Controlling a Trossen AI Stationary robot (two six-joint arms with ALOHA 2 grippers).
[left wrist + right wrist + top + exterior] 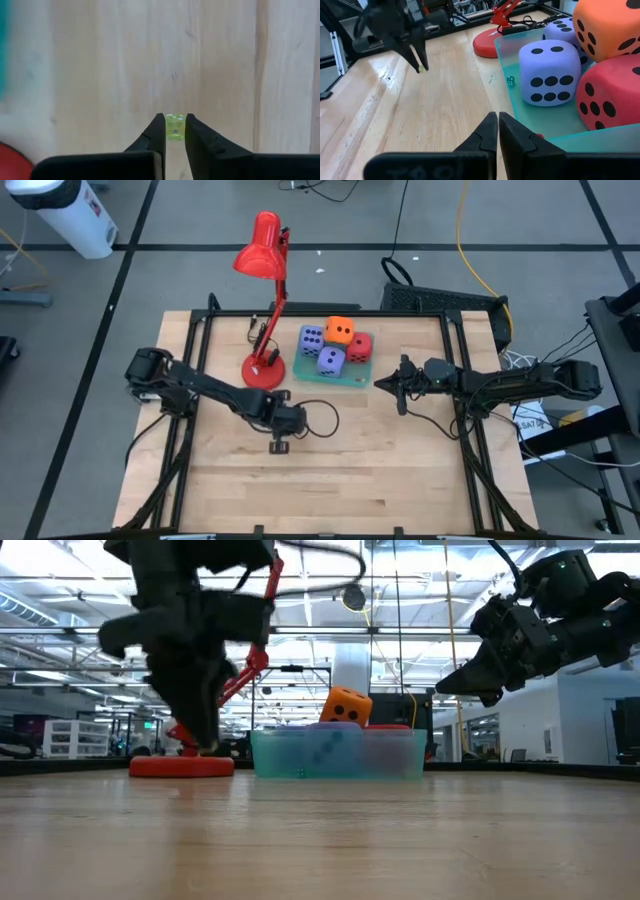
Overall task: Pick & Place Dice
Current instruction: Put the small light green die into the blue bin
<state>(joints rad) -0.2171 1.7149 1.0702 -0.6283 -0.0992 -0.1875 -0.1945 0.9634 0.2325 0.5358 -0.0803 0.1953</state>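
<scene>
Where the left gripper (175, 131) points down at the bare wooden table (380, 470), at about seven o'clock from the tray, you can see its fingers nipped narrow on a tiny yellow-green die (175, 126). It seems to sit just off the boards, though the view is too close to be sure. From the right wrist the same little die (422, 68) shows at those fingertips. Your right gripper (498, 131) hangs above the table at three o'clock from the tray, its fingers pressed together on nothing. Beyond, the teal tray (352, 379) holds the four big dice: the near purple die (331, 360), the red die (360, 346), the far purple die (311, 338), and the orange die (340, 330) perched on top. A small teal die (510, 80) lies on the tray floor. At nine o'clock from the tray stands a red lamp (262, 255).
</scene>
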